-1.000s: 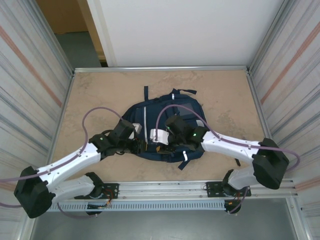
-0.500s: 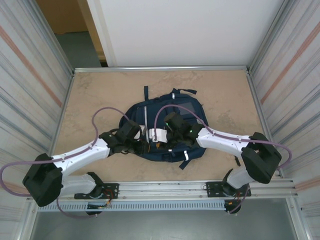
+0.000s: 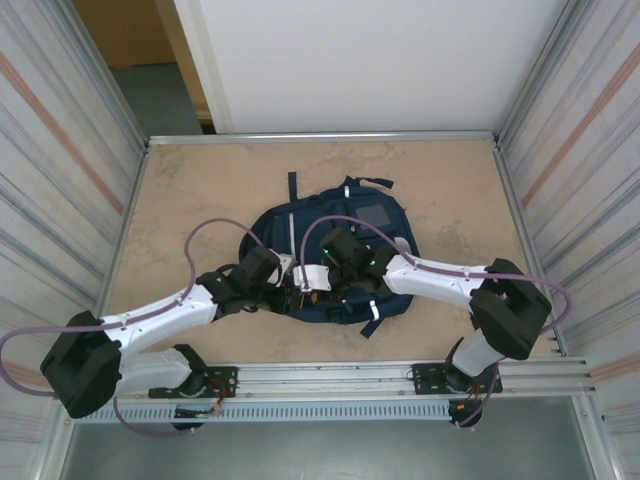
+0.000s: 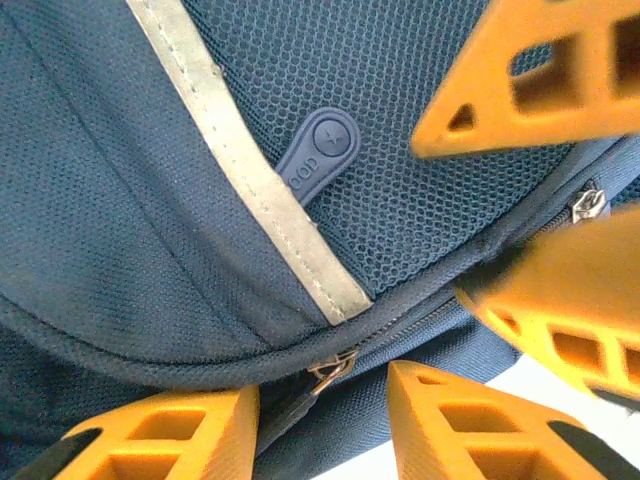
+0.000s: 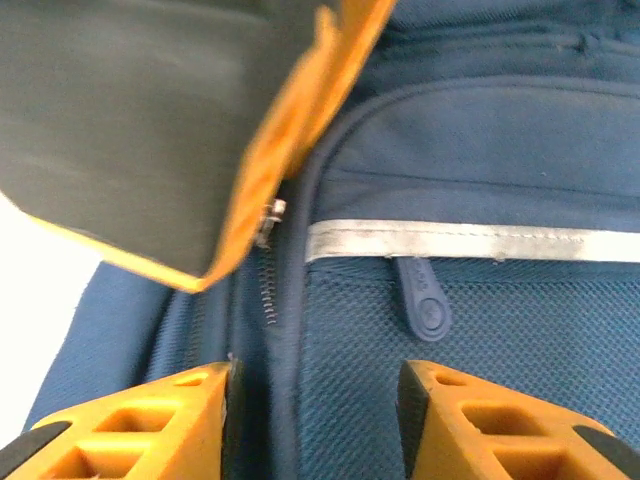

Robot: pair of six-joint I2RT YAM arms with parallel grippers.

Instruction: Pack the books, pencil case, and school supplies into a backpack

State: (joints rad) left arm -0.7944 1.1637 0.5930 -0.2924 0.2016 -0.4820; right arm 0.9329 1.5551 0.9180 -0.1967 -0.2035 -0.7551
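The navy backpack (image 3: 345, 225) lies flat in the middle of the table, and both grippers meet over its near left part. My left gripper (image 4: 325, 420) is open, its orange fingers (image 4: 150, 440) straddling the metal zipper slider (image 4: 333, 366) on the seam. My right gripper (image 5: 315, 420) is also open, pressed close to the mesh pocket beside the zipper (image 5: 268, 270), below the grey reflective stripe (image 5: 450, 240). A rubber pull tab (image 4: 318, 152) lies on the mesh. The books, pencil case and school supplies are out of view.
In the left wrist view the right gripper's orange fingers (image 4: 520, 80) crowd the upper right. The left gripper's finger (image 5: 290, 150) overhangs the zipper in the right wrist view. Metal walls (image 3: 60, 200) fence the tan table (image 3: 200, 190) on both sides.
Both grippers have drawn closer together over the backpack's near left part. The right gripper's jaws have narrowed. The backpack has stayed put.
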